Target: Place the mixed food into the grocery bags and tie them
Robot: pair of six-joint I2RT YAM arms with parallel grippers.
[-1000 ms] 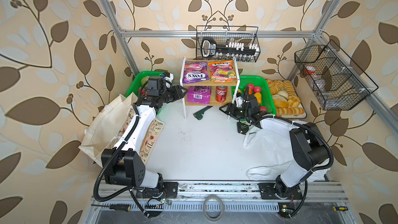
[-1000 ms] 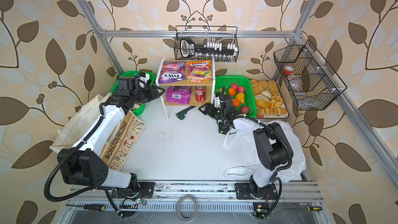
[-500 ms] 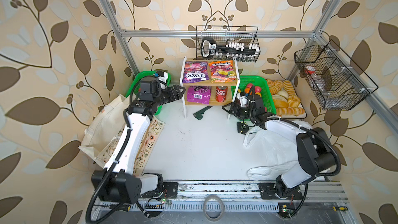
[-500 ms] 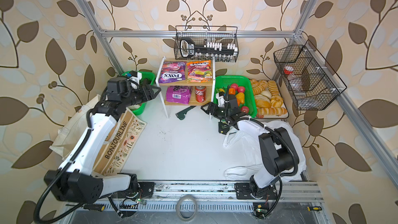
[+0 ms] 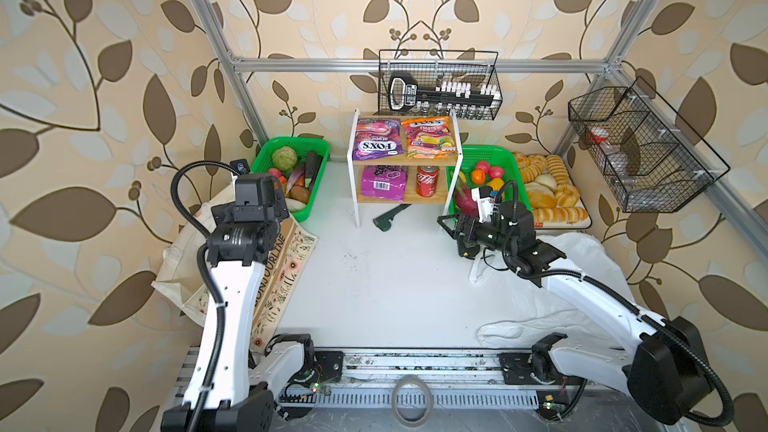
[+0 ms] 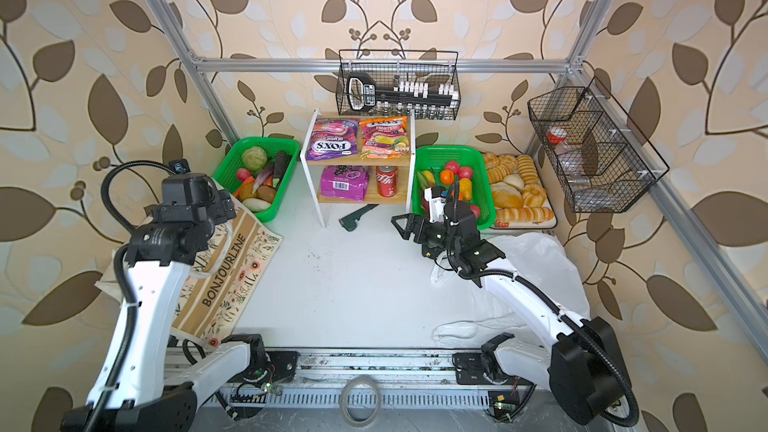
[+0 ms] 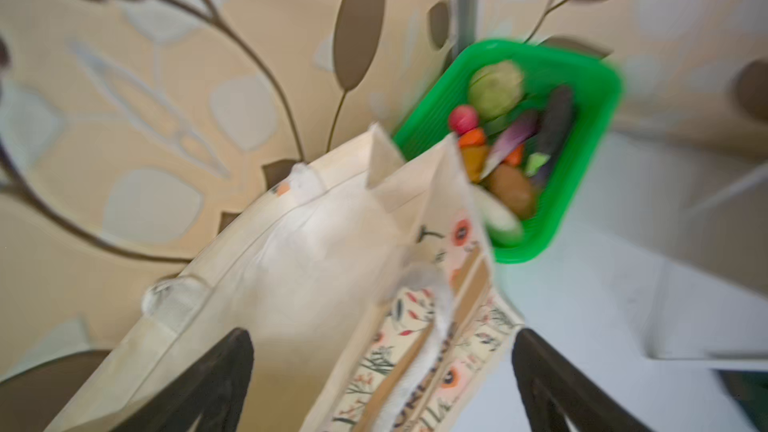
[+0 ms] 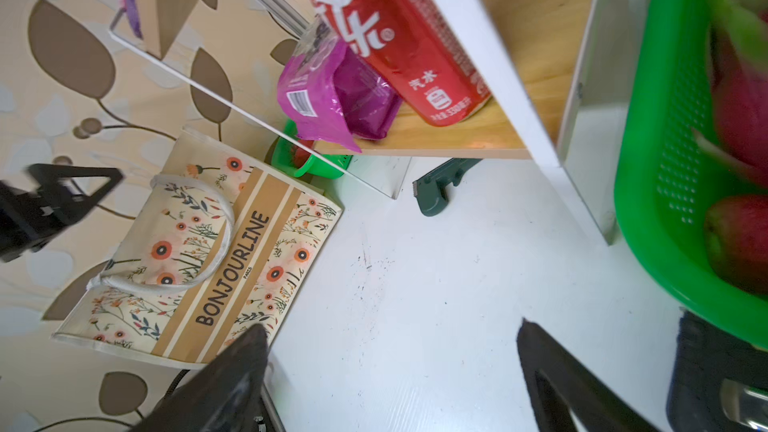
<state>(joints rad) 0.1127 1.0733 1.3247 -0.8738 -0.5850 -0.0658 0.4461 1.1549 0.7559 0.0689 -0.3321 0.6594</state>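
The cream floral tote (image 5: 286, 268) stands open at the left, and its mouth shows in the left wrist view (image 7: 324, 251). My left gripper (image 7: 382, 371) hangs open over that mouth, empty. The white plastic bag (image 5: 582, 268) lies crumpled at the right under my right arm. My right gripper (image 5: 455, 238) is open and empty, well above the table before the shelf's right leg. On the shelf sit the red can (image 8: 399, 43), the purple packet (image 8: 328, 101) and the orange Fox's Fruits packet (image 5: 430, 137). Dragon fruit (image 5: 463, 197), orange (image 5: 478, 176) and pear (image 5: 495, 183) lie in a green basket (image 5: 490, 153).
A second green basket (image 5: 322, 147) with vegetables stands at the back left. A bread tray (image 5: 548, 189) is at the back right. Wire baskets (image 5: 438, 85) (image 5: 640, 147) hang on the walls. A dark green tool (image 5: 388, 218) lies before the white-framed shelf (image 5: 353, 168).
My left gripper has drawn back from the shelf to above the tote and has opened wide. My right gripper has opened a little more and shifted slightly toward the front.
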